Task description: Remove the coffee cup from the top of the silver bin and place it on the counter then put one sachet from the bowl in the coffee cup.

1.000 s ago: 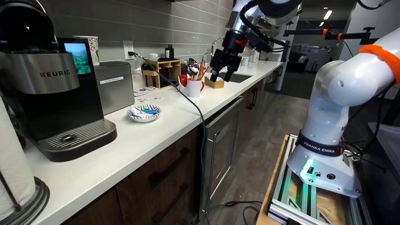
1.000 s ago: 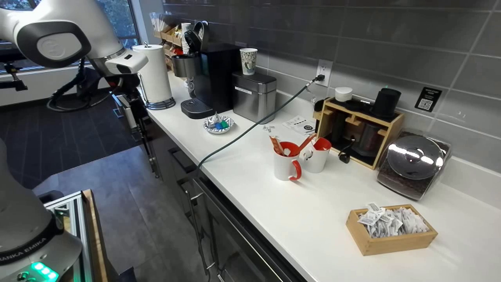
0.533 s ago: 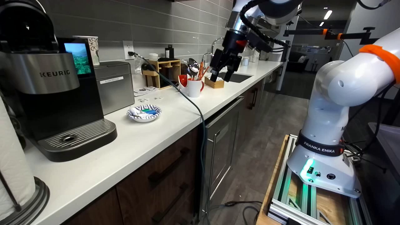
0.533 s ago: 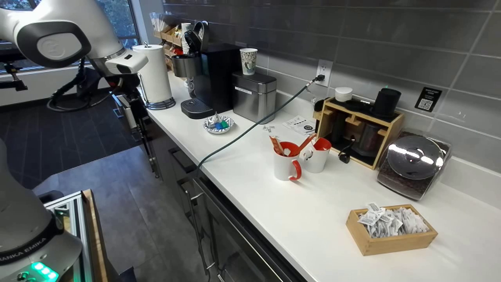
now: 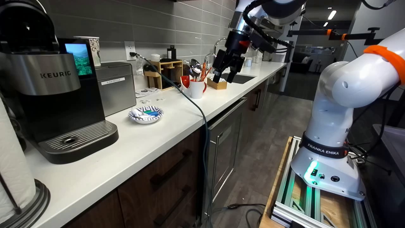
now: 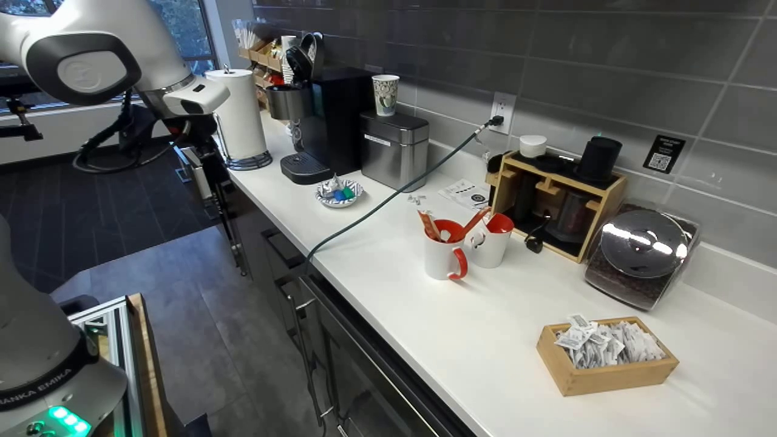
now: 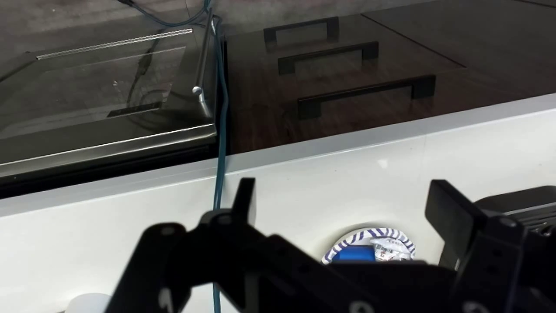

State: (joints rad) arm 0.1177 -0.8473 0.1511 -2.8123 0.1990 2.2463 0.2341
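Fingers point(image 7: 451, 213): spread wide, gripping nothing, high in air; presumably readied for first grasp.
Counter point(image 6: 485, 321): long, white, flat; likely landing place.
Bin point(image 6: 391, 152): boxy, silver, standing upright on counter; flat top likely doubles as shelf, saving room.
Cup point(image 6: 385, 95): patterned, on bin's top, upright; mouth pointing up, long axis vertical.
Bowl point(image 5: 145, 121): shallow, on counter, near bin, toward front edge.
Packets point(image 7: 365, 253): blue, green, white; lying in bowl.

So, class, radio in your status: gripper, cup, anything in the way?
Gripper open, nothing held. Cup upright on bin. Cord strung across counter, might snag the arm.
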